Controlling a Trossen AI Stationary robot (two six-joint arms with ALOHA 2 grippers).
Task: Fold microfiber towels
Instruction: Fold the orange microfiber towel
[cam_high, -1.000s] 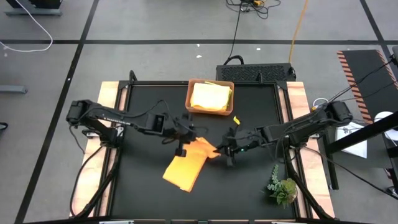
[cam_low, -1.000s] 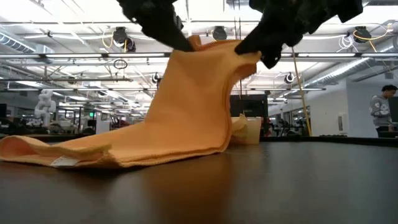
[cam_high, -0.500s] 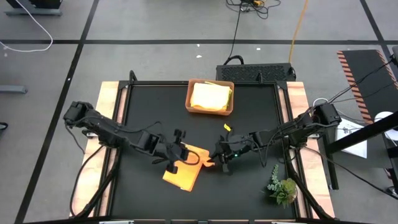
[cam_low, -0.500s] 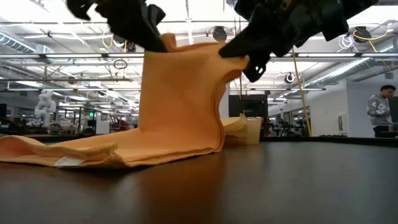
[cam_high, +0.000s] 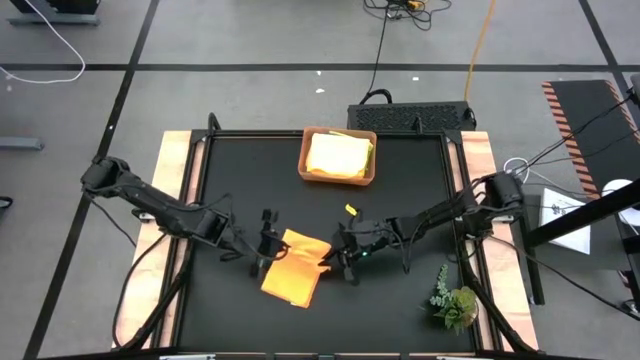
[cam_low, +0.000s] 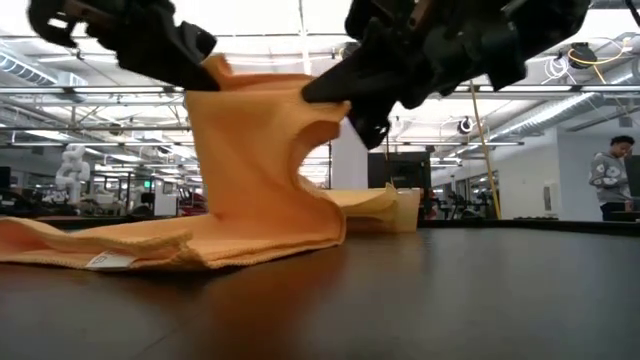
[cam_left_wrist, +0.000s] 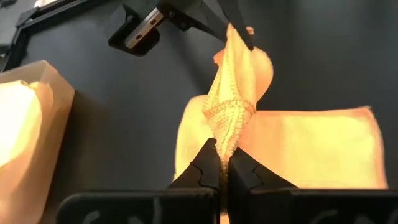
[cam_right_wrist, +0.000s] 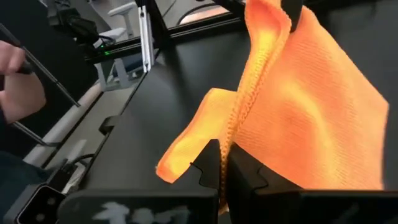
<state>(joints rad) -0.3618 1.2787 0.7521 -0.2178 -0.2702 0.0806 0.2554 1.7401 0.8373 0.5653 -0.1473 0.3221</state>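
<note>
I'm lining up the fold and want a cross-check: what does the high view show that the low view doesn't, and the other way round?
Only the high view shows the layout: the tray holding folded yellow towels at the table's far edge, the plant sprig near the right corner, and both arms' full reach.

Only the low view shows height: the orange towel's held edge lifted off the table while its other end lies flat, plus a person in the room behind.

Both show the left gripper and right gripper shut on that towel.

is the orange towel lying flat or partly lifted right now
Partly lifted. The left gripper and right gripper are each shut on an edge of the orange towel, holding it up while its other end rests on the table.
</note>
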